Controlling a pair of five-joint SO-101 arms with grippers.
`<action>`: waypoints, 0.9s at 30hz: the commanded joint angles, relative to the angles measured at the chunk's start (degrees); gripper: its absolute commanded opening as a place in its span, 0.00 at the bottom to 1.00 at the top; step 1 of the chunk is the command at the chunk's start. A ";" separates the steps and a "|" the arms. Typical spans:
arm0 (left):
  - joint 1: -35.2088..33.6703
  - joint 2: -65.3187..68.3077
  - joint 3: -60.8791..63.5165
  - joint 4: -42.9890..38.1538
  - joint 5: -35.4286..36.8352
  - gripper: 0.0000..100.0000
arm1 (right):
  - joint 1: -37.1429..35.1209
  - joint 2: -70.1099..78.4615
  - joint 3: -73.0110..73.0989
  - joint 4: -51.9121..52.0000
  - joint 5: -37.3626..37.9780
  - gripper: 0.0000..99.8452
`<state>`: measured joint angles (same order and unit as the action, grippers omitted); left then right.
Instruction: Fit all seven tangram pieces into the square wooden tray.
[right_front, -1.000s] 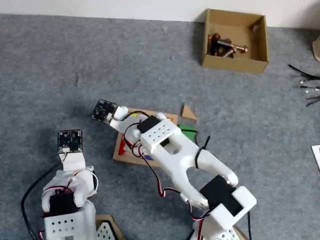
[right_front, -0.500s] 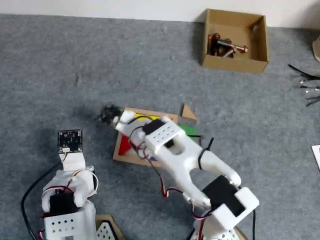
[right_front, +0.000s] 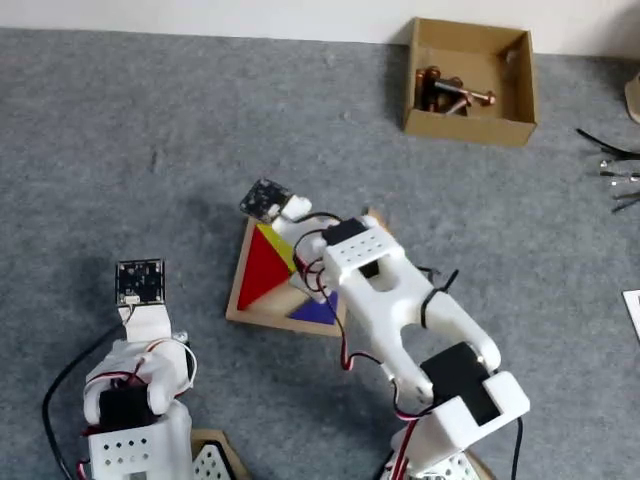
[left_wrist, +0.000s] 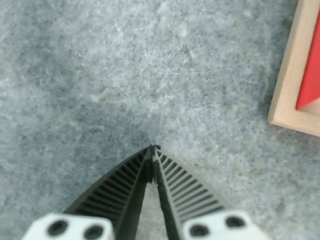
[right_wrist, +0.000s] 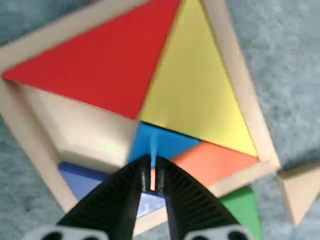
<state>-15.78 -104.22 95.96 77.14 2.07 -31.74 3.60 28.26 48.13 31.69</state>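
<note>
1. The grey carpet (right_front: 120, 120) covers the table. It is soft and flat, so I think the pieces do not slide on it.
2. The right arm (right_front: 400, 310) leans over the tray, so its tool can come at the pieces from above.
3. The left arm (right_front: 135, 400) sits beside the tray, out of the way.
4. The square wooden tray (right_front: 237, 295) lies flat on the carpet. Part of its floor is bare, so there is room for more.
5. The red triangle (right_wrist: 95, 65) and the yellow triangle (right_wrist: 195, 95) lie inside the tray with their edges touching.
6. The light blue piece (right_wrist: 160, 142), the orange piece (right_wrist: 215, 162) and the dark blue piece (right_wrist: 82, 177) are in the tray too.
7. The green piece (right_wrist: 240, 210) and the plain wooden triangle (right_wrist: 297, 192) lie just outside the rim. I think they go in next.
8. The right gripper (right_wrist: 152, 162) hangs over the light blue piece. Its fingers are almost pressed together and hold nothing. I cannot tell if they touch the piece.
9. The left gripper (left_wrist: 152, 148) points at the carpet near the tray's rim. Its fingers are pressed tight together and hold nothing.
</note>
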 joint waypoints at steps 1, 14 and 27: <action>-0.75 -0.40 1.19 0.09 -0.35 0.01 | 3.74 -2.33 0.04 0.22 0.00 0.03; -0.66 -0.40 1.19 0.09 -0.35 0.01 | 10.42 -2.15 -26.33 23.69 -6.24 0.03; -0.48 -0.40 1.19 0.09 -0.35 0.01 | 14.11 -2.24 -19.47 23.87 -9.23 0.03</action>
<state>-15.78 -104.22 95.96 77.14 2.07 -17.67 3.78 8.66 71.52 24.04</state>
